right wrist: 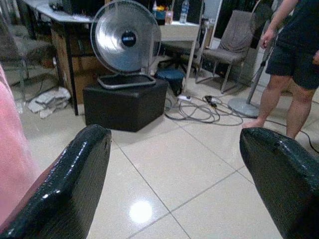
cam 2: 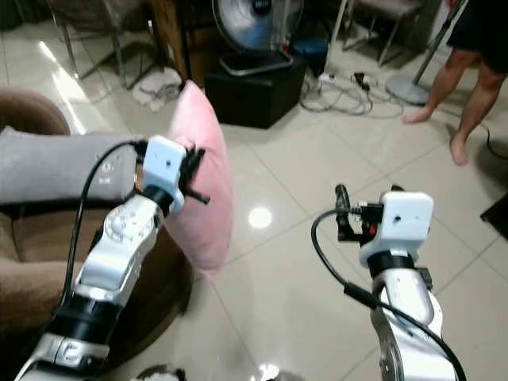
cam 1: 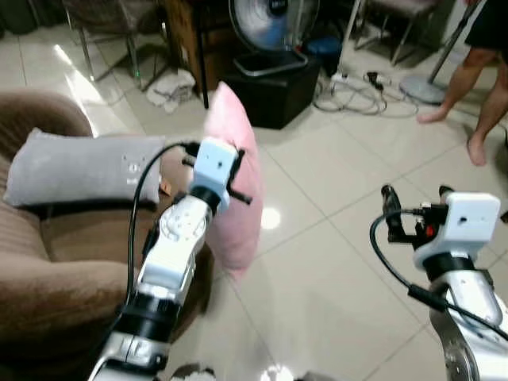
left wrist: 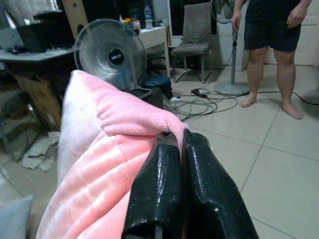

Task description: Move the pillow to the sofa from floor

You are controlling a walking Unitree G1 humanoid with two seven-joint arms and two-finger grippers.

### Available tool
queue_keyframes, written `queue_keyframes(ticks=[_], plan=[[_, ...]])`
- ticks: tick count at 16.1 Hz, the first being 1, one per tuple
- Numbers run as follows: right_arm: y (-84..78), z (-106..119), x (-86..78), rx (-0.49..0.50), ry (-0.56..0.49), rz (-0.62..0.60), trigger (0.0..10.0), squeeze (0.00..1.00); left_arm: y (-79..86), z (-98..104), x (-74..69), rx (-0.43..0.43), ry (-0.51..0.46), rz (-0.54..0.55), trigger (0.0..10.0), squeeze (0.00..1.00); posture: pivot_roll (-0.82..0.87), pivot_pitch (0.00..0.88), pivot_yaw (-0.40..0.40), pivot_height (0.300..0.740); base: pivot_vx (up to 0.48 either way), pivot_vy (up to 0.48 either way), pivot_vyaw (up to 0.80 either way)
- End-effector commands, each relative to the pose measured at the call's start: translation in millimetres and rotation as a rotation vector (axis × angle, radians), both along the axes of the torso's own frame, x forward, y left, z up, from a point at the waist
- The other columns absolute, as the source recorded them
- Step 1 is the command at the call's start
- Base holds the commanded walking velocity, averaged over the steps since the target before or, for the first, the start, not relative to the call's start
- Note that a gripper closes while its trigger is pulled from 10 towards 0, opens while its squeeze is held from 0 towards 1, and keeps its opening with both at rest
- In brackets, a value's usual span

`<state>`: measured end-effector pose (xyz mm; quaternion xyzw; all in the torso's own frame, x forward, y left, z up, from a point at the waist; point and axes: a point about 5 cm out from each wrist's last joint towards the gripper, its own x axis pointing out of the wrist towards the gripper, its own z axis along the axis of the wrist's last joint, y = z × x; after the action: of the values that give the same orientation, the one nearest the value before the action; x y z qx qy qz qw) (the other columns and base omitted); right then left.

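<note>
bare tiled floor lies open ahead of the right gripper (fingers spread wide); to the left gripper's left, a grey cushion occupies the brown sofa, while a black box and fan stand beyond.

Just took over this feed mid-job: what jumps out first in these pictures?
The pink pillow hangs in the air beside the brown sofa, pinched at its edge by the shut left gripper. The right gripper hovers open over bare floor tiles. A grey pillow lies on the sofa.
</note>
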<state>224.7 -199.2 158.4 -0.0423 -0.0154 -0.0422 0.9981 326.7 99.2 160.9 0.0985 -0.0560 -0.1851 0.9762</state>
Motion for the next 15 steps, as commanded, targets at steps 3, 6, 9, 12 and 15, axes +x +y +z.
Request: queue_keyframes(ticks=[3, 6, 9, 12, 15], plan=[[1.0, -10, -0.8, -0.038, 0.063, 0.014, 10.0, 0.00, -2.5, 10, 3.1, 0.007, -0.057, 0.004, 10.0, 0.00, -0.10, 0.003, -0.042, 0.740, 0.000, 0.000, 0.00], [3.3, -13, -1.7, -0.071, 0.077, 0.026, 10.0, 0.00, -9.5, 14, 7.5, -0.007, -0.058, -0.019, 10.0, 0.00, -0.10, 0.003, -0.032, 0.740, 0.301, 0.000, 0.76], [4.1, -13, -0.6, -0.077, 0.076, 0.027, 10.0, 0.00, -15.7, 19, 15.3, -0.027, -0.056, -0.023, 10.0, 0.00, -0.11, 0.001, -0.021, 0.740, 0.349, 0.000, 0.80], [3.8, -15, -1.8, -0.083, 0.079, 0.029, 10.0, 0.00, -18.9, 22, 24.3, -0.018, -0.058, -0.020, 10.0, 0.00, -0.11, 0.000, -0.015, 0.740, 0.349, 0.000, 0.80], [3.6, -15, -2.2, -0.083, 0.080, 0.026, 10.0, 0.00, -22.5, 23, 27.1, -0.014, -0.058, -0.033, 10.0, 0.00, -0.11, 0.003, -0.007, 0.740, 0.352, 0.000, 0.80]])
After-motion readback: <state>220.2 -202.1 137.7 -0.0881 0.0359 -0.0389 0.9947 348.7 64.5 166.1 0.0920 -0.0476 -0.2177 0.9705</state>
